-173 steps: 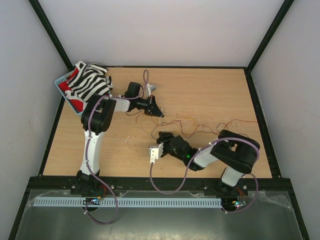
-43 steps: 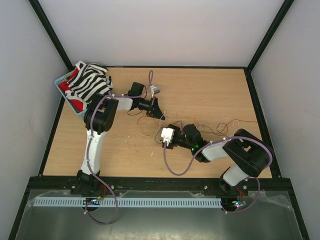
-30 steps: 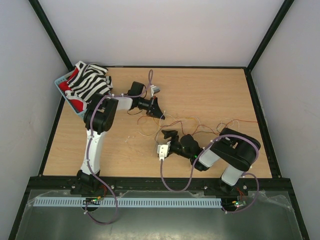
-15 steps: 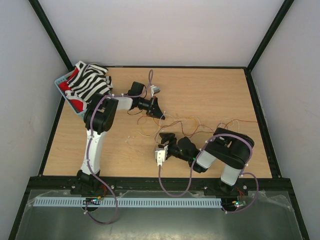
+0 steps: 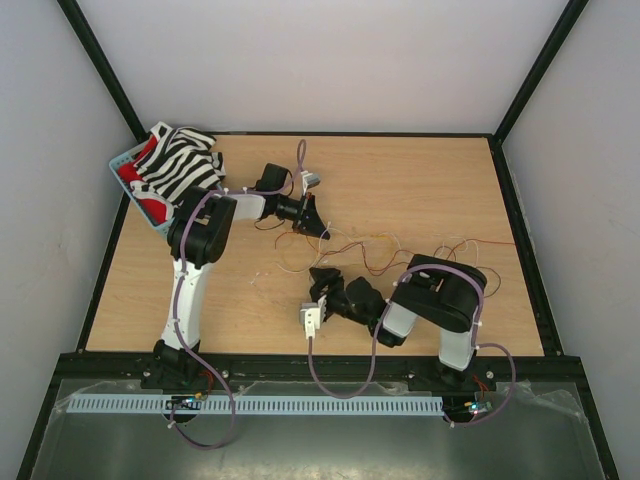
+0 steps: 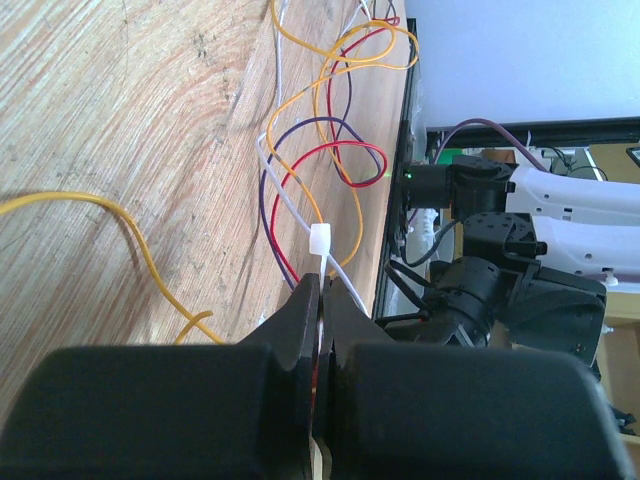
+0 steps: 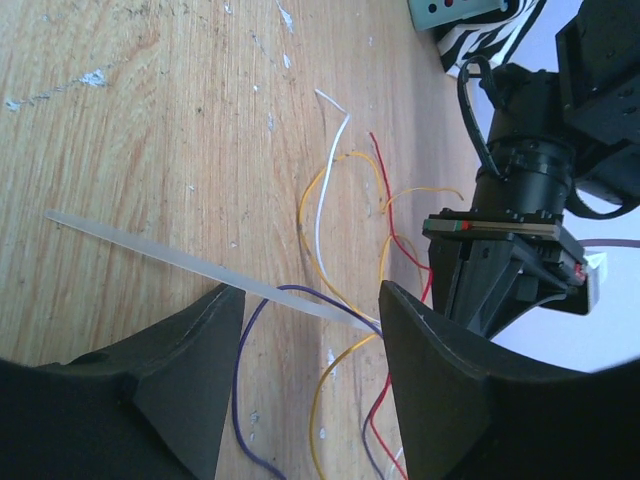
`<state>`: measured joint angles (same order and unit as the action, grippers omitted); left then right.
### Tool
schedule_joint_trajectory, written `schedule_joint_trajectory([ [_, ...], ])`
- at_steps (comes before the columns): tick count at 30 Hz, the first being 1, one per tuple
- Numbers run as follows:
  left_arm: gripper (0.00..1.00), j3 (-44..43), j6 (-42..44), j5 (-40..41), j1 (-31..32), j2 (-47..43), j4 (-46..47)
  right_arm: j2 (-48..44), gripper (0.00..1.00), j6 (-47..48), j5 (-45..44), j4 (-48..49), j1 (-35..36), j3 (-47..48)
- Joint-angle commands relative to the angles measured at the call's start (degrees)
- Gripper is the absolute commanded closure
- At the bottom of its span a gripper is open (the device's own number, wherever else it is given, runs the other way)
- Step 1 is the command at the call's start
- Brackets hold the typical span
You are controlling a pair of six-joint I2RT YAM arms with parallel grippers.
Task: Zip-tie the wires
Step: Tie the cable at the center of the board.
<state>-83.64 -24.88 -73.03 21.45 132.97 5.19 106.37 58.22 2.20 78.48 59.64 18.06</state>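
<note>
Pinching the zip tie (image 6: 320, 241) just behind its head with the left end effector (image 6: 320, 287) pressed together, the wires (image 6: 338, 152) looping beside the zip tie on the table (image 7: 150, 110), right end effector (image 7: 310, 297) spread either side of the zip tie's strip.

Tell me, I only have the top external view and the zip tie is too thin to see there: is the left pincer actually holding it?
Observer: Yes. The left wrist view shows the left pincer shut on the zip tie, just below its square head.
Operator: Where does the rest of it go?
Observer: In the right wrist view it runs straight across the table, one end toward the left pincer and the free end pointing away.
Operator: And the right pincer?
Observer: The right pincer is open, its jaws standing either side of the zip tie and clear of it.
</note>
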Motion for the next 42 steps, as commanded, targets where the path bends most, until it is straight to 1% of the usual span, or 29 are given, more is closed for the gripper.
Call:
schedule_joint_trajectory([
  [1, 1.0, -1.54, 0.13, -0.71, -0.1, 0.99, -0.26, 3.16, 0.34, 4.55, -2.7, 1.85, 0.59, 0.49],
  [5, 1.0, -1.62, 0.16, -0.49, 0.12, 0.98, -0.36, 3.99, 0.37, 8.65, -3.09, 0.76, 0.59, 1.12],
  [14, 1.0, -1.8, 0.18, -0.33, 0.26, 1.07, -0.83, 5.33, 0.42, 11.88, -2.91, -2.4, 0.8, 3.45],
  [19, 1.0, -1.88, 0.23, -0.27, 0.26, 1.15, -0.95, 5.43, 0.5, 11.27, -2.62, -2.26, 1.87, 3.63],
  [22, 1.0, -1.95, 0.36, -0.27, 0.26, 1.07, -1.1, 5.52, 0.57, 9.82, -2.1, -1.66, 2.38, 3.56],
  [27, 1.0, -1.88, 0.39, -0.31, 0.34, 0.92, -1.15, 5.41, 0.73, 7.41, -1.32, -1.49, 2.83, 3.71],
  [32, 1.0, -1.89, 0.62, -0.44, 0.43, 0.51, -1.28, 2.2, 0.94, 1.2, -0.11, -4.28, 2.85, 4.59],
  [34, 1.0, -1.9, 0.69, -0.44, 0.43, 0.38, -1.34, 1.2, 1.0, -0.39, -0.15, -6.05, 2.73, 5.14],
  [37, 1.0, -1.81, 0.8, -0.44, 0.41, 0.28, -1.42, -0.65, 1.0, -4.28, 0.22, -9.48, 2.4, 6.27],
  [42, 1.0, -1.63, 1.71, -0.58, 0.52, -0.33, -1.41, -5.31, 1.0, -11.08, 3.64, -18.88, 0.2, 8.6],
])
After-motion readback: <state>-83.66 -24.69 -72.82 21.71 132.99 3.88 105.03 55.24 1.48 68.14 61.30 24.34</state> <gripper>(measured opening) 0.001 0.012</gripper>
